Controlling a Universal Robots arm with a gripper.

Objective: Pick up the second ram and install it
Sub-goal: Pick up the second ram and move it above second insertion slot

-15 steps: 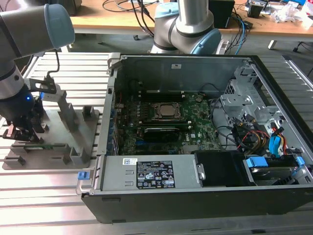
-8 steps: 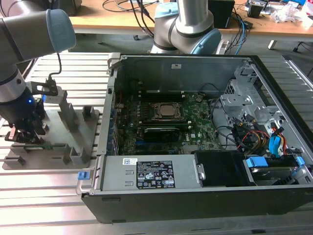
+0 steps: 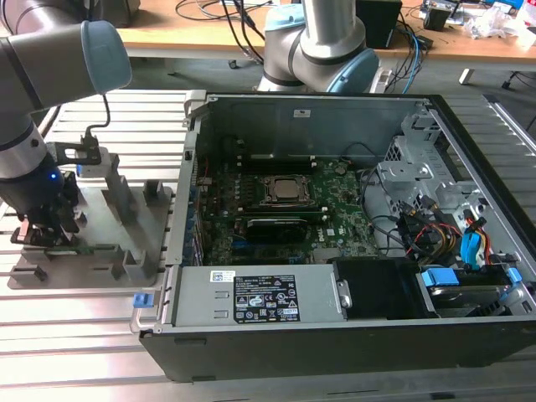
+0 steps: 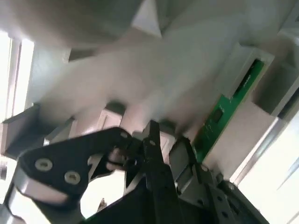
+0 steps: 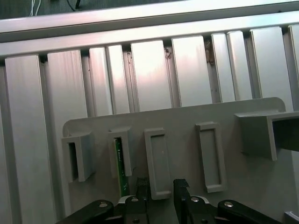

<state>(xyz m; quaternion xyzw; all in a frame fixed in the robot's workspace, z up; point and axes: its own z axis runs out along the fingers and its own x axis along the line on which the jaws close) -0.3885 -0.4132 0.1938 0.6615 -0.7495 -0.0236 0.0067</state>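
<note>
The claw hangs low over the grey holder tray, fingers spread and pinching nothing. Just beside one finger, the second ram stands on edge in its slot. It looks light, stiff and brittle to me; best gripped mid-length along its top edge.

On the worktop, the holder tray lies at the exterior view's left of the computer case, which has the motherboard inside. The second ram stands in a tray slot.
</note>
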